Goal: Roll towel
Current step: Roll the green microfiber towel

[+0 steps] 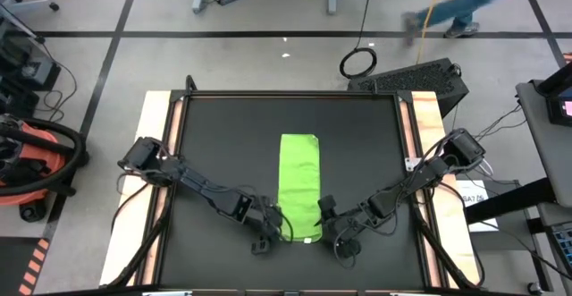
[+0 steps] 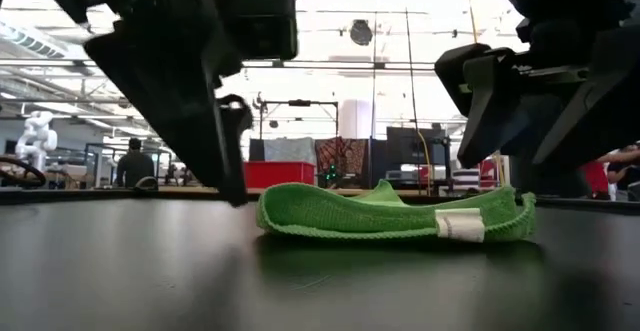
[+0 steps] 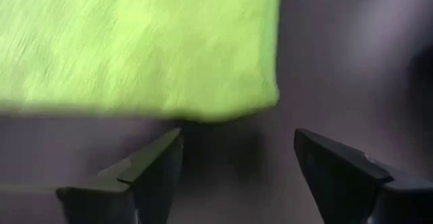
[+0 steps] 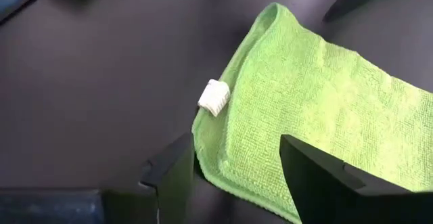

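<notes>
While the towel (image 1: 299, 187) lies folded into a flat strip on the mat (image 1: 214, 135), no roll has begun. Left gripper (image 3: 233, 176) stands wide open and empty, the strip's near corner just ahead of its fingers. Right gripper (image 4: 237, 176) is open too, the tagged corner between its fingers, ungripped. All rolling remains.

Open left claw (image 3: 233, 173) before towel (image 3: 135, 45)

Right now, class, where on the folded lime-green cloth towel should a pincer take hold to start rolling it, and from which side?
Grip the lime-green cloth towel at its near short edge's two corners, coming from outside. It lies as a long flat strip, so rolling starts there.
</notes>
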Robot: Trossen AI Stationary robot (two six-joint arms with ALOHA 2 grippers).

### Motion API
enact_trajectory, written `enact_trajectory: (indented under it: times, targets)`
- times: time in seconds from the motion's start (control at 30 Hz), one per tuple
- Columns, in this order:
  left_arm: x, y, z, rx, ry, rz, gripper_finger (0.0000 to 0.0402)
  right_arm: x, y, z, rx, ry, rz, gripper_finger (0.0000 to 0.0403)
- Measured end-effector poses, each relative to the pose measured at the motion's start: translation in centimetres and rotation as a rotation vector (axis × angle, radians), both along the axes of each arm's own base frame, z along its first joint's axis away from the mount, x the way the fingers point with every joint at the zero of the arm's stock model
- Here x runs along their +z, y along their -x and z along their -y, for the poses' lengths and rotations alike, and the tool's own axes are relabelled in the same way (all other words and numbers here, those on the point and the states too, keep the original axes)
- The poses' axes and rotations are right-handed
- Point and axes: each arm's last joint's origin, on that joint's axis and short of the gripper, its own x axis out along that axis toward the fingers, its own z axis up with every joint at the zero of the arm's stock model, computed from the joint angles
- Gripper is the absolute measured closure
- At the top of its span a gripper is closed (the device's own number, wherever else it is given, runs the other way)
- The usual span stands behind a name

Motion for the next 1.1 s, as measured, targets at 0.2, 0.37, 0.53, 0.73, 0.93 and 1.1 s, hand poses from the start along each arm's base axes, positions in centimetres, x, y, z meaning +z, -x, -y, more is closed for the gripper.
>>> enact_trajectory:
  times: [0.2,0.37,0.53,0.73,0.93,1.1]
  targets:
    - [2.6,1.3,0.1,0.011,-0.017,0.029,0.0112,0.0,0.1,-0.3,-0.006,-0.027,-0.003,0.0193]
    - [3.6,2.1,2.8,-0.174,-0.246,0.237,0.0112,0.1,0.1,-0.4,0.017,-0.023,0.011,0.0193]
    - [2.1,1.8,3.7,-0.267,-0.458,0.298,0.0112,-0.5,0.0,-0.5,0.027,-0.004,0.001,0.0193]
    - [-0.5,0.6,3.0,-0.285,-0.458,0.260,0.0112,-1.4,-0.3,-0.7,0.039,-0.007,-0.013,0.0193]
    - [-2.2,-0.1,3.7,-0.374,-0.472,0.298,0.0136,-2.2,-0.2,-0.9,0.043,-0.009,-0.036,0.0193]
    - [-3.3,-0.3,4.0,-0.386,-0.476,0.282,0.0178,-2.7,-0.3,-0.9,0.035,0.010,-0.047,0.0214]
